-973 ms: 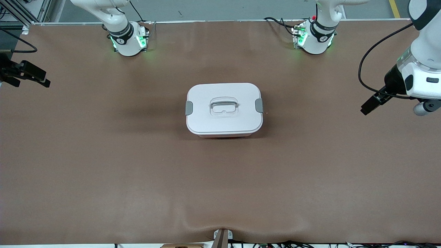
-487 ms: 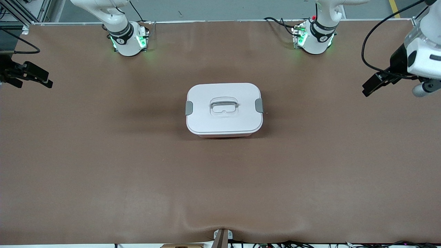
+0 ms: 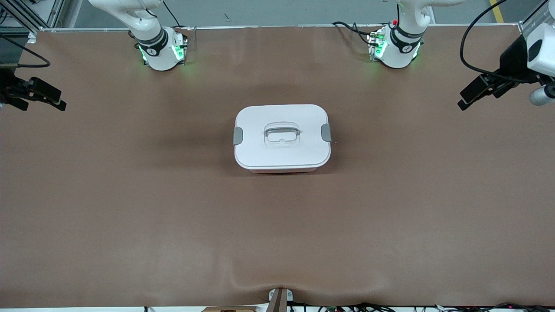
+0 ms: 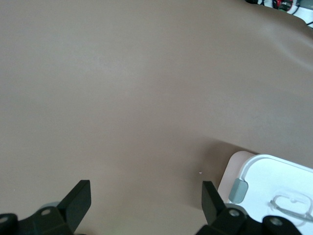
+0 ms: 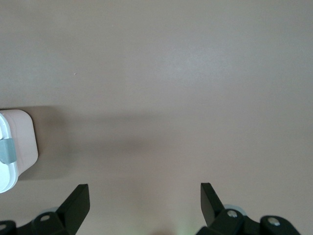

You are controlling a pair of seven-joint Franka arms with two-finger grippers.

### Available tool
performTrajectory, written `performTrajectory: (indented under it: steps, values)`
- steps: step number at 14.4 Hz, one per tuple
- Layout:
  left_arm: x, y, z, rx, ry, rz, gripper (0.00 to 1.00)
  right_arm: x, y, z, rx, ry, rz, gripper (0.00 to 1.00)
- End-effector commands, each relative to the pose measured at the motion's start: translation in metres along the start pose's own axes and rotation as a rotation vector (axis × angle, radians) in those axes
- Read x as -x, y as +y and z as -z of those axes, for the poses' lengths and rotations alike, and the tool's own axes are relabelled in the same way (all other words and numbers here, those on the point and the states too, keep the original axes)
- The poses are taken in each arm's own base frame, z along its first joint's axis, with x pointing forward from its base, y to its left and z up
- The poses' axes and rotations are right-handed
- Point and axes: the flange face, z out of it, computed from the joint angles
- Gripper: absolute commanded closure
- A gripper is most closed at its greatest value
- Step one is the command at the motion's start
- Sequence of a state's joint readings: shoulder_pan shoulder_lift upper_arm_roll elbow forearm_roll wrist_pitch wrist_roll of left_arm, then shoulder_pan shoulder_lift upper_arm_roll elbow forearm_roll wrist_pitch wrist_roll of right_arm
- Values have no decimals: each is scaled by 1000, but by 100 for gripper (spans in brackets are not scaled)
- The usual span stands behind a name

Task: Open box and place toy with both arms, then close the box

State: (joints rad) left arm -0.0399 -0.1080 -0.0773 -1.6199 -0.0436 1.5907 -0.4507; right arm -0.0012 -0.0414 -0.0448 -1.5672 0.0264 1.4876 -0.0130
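Centrally, closed box (image 3: 282, 138) (clips fastened), table (image 3: 130, 208)

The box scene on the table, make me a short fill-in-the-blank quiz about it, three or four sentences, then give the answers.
1. The box sits on the table with its white lid ____.
2. Each short side of the lid has a ____ clip.
3. The fingers of the left gripper are ____.
4. The right gripper hangs over the table toward the right arm's end, holding ____.

Missing words: on; grey; open; nothing
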Motion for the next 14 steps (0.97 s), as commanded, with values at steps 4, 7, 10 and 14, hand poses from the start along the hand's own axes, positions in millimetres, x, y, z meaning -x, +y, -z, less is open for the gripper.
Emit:
performTrajectory:
  steps: [4,7,10,14]
  values:
    - [4,-20,16,40,7,-68,0,-2,-2,4,-8,3,6,0]
    - [9,-22,11,17,-32,-232,0,-2,-2,4,-5,3,6,0]
    - [14,-24,7,-23,-72,-244,0,-2,-1,4,-4,2,5,0]
    - [15,-24,6,-38,-73,-287,0,-2,-1,4,-4,1,6,0]
